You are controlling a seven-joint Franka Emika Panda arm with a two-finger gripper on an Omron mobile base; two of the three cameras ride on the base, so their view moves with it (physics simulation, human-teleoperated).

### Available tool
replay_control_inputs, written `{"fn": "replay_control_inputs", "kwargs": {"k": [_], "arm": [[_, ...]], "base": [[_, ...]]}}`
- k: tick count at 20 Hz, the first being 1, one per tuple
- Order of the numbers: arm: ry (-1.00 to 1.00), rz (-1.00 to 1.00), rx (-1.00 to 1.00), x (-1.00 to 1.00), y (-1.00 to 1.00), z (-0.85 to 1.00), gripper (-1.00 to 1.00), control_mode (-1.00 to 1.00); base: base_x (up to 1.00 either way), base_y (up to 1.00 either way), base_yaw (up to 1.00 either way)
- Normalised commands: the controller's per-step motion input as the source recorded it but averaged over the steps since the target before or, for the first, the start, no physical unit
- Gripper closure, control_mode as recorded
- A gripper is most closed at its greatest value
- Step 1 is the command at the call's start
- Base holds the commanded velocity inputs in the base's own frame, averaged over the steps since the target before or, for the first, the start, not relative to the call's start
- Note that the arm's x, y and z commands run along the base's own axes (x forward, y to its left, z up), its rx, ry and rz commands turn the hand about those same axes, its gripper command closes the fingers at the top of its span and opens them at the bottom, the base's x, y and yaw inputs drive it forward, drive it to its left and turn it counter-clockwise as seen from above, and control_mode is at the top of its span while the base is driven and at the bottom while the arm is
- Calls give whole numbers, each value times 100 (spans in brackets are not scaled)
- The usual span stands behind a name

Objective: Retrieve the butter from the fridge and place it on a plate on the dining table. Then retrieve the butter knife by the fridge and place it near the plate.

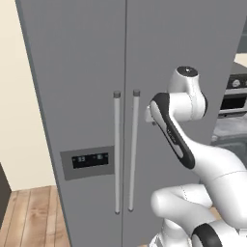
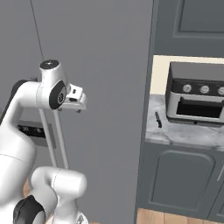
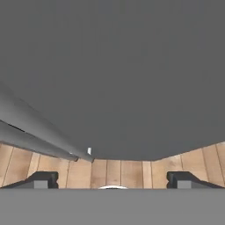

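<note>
You had the tall grey two-door fridge (image 1: 96, 72) right in front of you, both doors shut, its two long vertical bar handles (image 1: 125, 152) side by side at the centre seam and the dark dispenser panel (image 1: 89, 161) low on the left door. To the right, the dark grey cabinet (image 2: 183, 181) carried a narrow marble counter (image 2: 175, 133) with a grey toaster oven (image 2: 197, 94) on it. Your white arm (image 1: 193, 159) was folded up close to the right door. The two-finger gripper (image 3: 112, 179) pointed down along the door face, fingers (image 3: 41, 179) spread wide with nothing between them, wooden floor (image 3: 118, 169) beyond. The small slim dark butter knife (image 2: 158, 119) lay on that counter, at its left end, just left of the oven and near the fridge.
</note>
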Motion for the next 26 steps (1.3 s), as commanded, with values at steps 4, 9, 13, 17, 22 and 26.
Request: {"fn": "replay_control_inputs", "kwargs": {"k": [4, 9, 13, 17, 22, 26], "arm": [[0, 0, 0, 0, 0, 0, -100, 100], [0, 0, 0, 0, 0, 0, -100, 100], [0, 0, 0, 0, 0, 0, -100, 100], [0, 0, 0, 0, 0, 0, -100, 100], [0, 0, 0, 0, 0, 0, -100, 100], [0, 0, 0, 0, 0, 0, -100, 100]], "base": [[-93, 11, 1], [-84, 24, 6], [-17, 61, 4], [30, 53, 2], [41, 4, 0], [47, 0, 0]]}}
